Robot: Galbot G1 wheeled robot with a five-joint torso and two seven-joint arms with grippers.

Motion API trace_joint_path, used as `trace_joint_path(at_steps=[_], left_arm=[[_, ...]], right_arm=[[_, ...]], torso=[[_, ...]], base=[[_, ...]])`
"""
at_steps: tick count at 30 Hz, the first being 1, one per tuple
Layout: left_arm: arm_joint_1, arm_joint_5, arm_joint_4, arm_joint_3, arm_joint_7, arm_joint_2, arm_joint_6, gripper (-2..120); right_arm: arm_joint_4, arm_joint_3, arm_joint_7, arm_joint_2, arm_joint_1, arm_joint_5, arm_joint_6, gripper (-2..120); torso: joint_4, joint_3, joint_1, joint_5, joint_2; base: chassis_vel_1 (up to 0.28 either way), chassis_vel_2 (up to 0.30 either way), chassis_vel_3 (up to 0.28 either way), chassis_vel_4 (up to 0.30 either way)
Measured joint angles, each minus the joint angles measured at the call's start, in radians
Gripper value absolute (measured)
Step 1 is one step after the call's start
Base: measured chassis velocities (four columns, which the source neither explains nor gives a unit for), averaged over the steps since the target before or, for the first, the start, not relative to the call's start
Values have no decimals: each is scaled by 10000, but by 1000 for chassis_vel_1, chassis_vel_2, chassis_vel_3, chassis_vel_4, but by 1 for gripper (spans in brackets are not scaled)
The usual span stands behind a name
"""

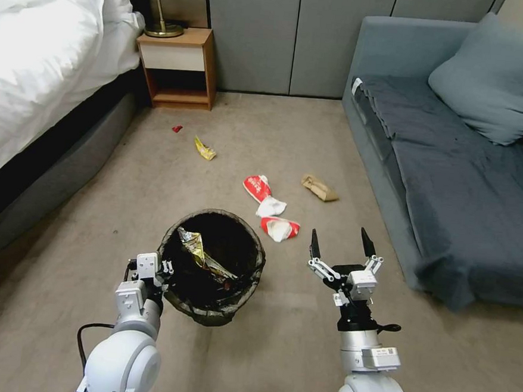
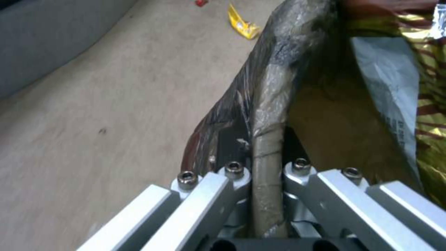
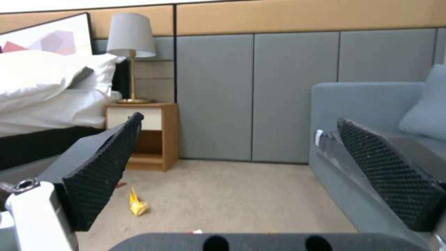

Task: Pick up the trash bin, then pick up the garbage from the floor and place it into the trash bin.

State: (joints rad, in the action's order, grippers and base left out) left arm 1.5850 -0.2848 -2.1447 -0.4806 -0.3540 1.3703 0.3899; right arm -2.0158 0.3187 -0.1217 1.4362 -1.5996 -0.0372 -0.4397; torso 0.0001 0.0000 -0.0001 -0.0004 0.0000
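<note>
The trash bin [image 1: 174, 255], with a dark bag folded over its rim, is low in front of me. A gold foil wrapper [image 1: 202, 254] lies inside it. My left gripper [image 1: 164, 268] is shut on the bin's near-left rim [image 2: 271, 87]. My right gripper [image 1: 340, 240] hangs open and holds nothing, to the right of the bin. Garbage lies on the carpet beyond the bin: two red-and-white wrappers [image 1: 256, 187] [image 1: 280, 228] with a white tissue [image 1: 271, 207] between them, a crumpled brown paper bag [image 1: 319, 188], a yellow wrapper [image 1: 205, 150] and a tiny red scrap [image 1: 176, 128].
A bed [image 1: 37, 67] runs along the left. A grey sofa [image 1: 453, 191] with a cushion runs along the right. A wooden nightstand [image 1: 178, 68] with a lamp stands at the back wall. Open carpet lies between the bed and the sofa.
</note>
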Motion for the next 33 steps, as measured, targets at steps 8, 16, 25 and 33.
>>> trace_joint_path(at_steps=[8,16,25,33], left_arm=[[-18,9,-6,21,-2,72,6,0],[-15,-1,-6,-8,-9,82,6,0],[-41,-56,-6,-101,-9,106,5,0],[-73,-266,-39,-247,-50,-122,78,0]], right_arm=[[110,47,334,-13,62,-52,-485,100],[146,53,424,20,86,-73,-675,100],[364,52,420,-86,319,-70,-739,100],[762,27,438,-728,1390,328,-307,100]], torso=[[-1,3,3,1,-1],[0,1,2,3,-1],[-2,0,1,3,-1],[-1,0,1,5,-1]], base=[[-309,288,304,-296],[-82,89,72,-60],[33,-29,-35,24],[0,0,0,0]])
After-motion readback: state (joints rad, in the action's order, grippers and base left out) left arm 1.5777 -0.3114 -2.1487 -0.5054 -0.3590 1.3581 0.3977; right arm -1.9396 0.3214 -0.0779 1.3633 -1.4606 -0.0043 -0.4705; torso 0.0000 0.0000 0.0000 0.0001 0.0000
